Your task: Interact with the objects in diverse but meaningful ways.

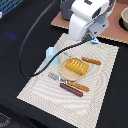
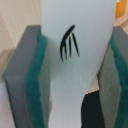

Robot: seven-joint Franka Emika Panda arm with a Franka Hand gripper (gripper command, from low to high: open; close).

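One small white toy fish lies lengthwise between the claw's (image 1: 93,40) green-padded fingers (image 2: 35,75), gripped at the striped placemat's (image 1: 40,85) far edge, its long axis roughly level.

white robot arm (image 1: 86,17) is parked over the far edge of the placemat (image 1: 35,85). ridged yellow-orange bread block (image 1: 75,66) sits on a plate (image 1: 65,74), sausage (image 1: 71,89) and orange-handled fork (image 1: 67,81) just below it, pale blue shaker (image 1: 50,52) to the exterior view's left, black cable (image 1: 30,42) looping past
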